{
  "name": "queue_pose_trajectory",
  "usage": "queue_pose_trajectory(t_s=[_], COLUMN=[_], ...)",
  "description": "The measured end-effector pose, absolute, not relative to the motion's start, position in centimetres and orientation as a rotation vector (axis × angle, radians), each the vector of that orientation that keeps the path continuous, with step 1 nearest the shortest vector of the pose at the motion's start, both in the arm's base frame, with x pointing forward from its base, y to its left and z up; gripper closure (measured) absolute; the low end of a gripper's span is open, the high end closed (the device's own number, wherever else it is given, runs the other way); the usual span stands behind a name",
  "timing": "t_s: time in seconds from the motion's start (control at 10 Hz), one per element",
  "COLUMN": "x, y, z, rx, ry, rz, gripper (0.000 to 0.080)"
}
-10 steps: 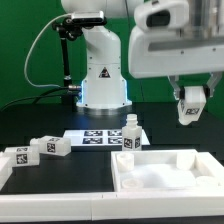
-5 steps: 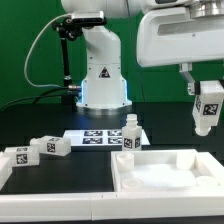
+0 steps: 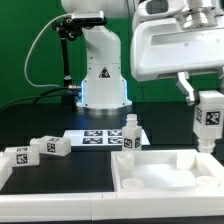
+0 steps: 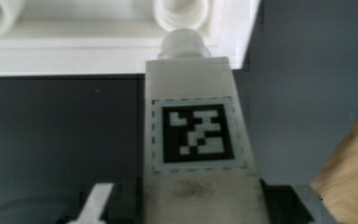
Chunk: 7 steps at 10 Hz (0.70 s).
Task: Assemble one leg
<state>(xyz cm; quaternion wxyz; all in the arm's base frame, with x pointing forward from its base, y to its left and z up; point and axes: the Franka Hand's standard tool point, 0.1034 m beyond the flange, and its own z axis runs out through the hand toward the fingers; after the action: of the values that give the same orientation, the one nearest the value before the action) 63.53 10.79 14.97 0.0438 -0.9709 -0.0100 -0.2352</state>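
My gripper [image 3: 203,95] is shut on a white leg [image 3: 208,122] with a black-and-white tag, held upright at the exterior view's right, just above the far right corner of the large white tray-like top [image 3: 165,176]. In the wrist view the held leg [image 4: 197,120] fills the middle between my fingers [image 4: 99,200], its narrow tip pointing at the top's white edge [image 4: 87,45]. Another leg [image 3: 128,134] stands upright behind the top. Two more legs [image 3: 49,147] [image 3: 20,157] lie on the black table at the left.
The marker board [image 3: 98,137] lies flat in front of the robot base [image 3: 103,80]. A green wall stands behind. The black table [image 3: 60,185] spreads left of the top.
The gripper with the leg has moved toward the exterior view's right, at about the same height, to just over the top's far right corner.
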Motion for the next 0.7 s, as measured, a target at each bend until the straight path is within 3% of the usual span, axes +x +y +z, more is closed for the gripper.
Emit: queue_pose_trajectory(t_s=[0.2,0.7], x=[63.5,63.7], y=[10.7,10.2], z=[14.8,11.3], rx=[-2.969,-2.978], ry=[-0.03,-0.095], rz=[-0.717,-0.752], gripper=[0.0512,0.0512])
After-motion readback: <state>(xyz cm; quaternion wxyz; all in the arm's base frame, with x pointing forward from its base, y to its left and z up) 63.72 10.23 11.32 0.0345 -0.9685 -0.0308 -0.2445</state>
